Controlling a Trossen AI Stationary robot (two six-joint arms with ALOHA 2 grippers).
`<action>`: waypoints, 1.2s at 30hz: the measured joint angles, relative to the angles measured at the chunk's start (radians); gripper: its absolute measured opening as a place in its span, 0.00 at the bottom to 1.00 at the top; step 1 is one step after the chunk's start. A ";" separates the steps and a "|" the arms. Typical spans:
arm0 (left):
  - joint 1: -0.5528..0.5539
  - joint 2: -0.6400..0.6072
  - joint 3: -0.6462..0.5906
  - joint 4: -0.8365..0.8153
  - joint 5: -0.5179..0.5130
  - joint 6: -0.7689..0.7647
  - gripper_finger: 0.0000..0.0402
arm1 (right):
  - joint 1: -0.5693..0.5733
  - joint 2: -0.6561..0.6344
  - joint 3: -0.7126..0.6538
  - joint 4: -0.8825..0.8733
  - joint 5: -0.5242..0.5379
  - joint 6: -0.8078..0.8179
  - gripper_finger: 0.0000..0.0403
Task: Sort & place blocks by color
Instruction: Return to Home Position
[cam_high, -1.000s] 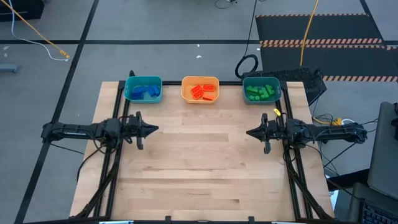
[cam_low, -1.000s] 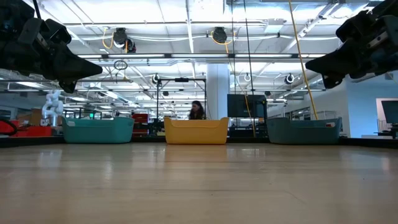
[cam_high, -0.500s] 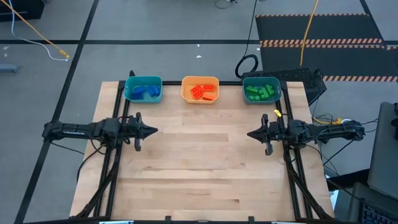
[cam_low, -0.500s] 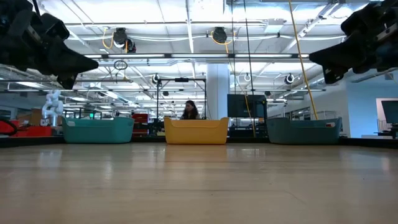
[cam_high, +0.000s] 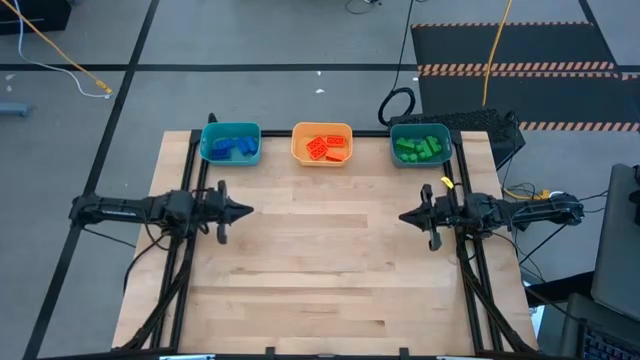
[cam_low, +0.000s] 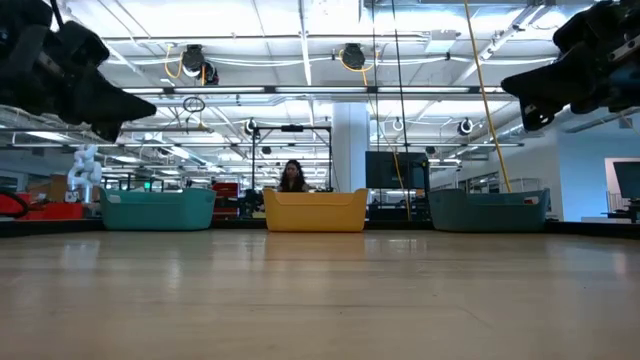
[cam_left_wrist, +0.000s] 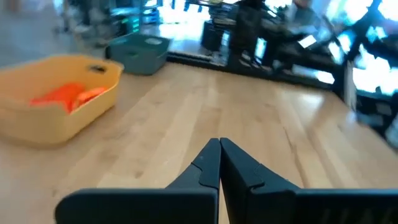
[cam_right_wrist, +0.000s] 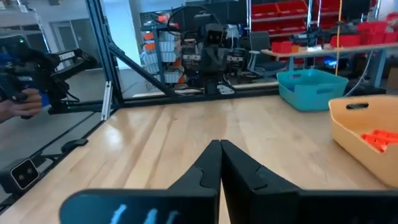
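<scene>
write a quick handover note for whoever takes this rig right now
Left gripper: shut, empty, raised over the left side of the table.
Right gripper: shut, empty, raised over its right side.
Blue blocks lie in the left tray, orange-red blocks in the middle tray, green blocks in the right tray, along the far edge.
No loose block shows on the table.
Sorting looks done; probably only parking the arms is left.
</scene>
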 joint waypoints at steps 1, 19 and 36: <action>-0.006 0.000 0.000 0.008 0.016 0.049 0.01 | 0.000 0.000 0.000 0.005 -0.008 -0.013 0.00; -0.016 0.002 0.000 -0.014 0.070 0.224 0.06 | -0.001 -0.001 0.000 -0.018 -0.079 -0.073 0.00; -0.016 0.003 0.002 -0.022 0.074 0.159 0.09 | -0.001 -0.023 0.000 -0.065 -0.102 0.005 0.00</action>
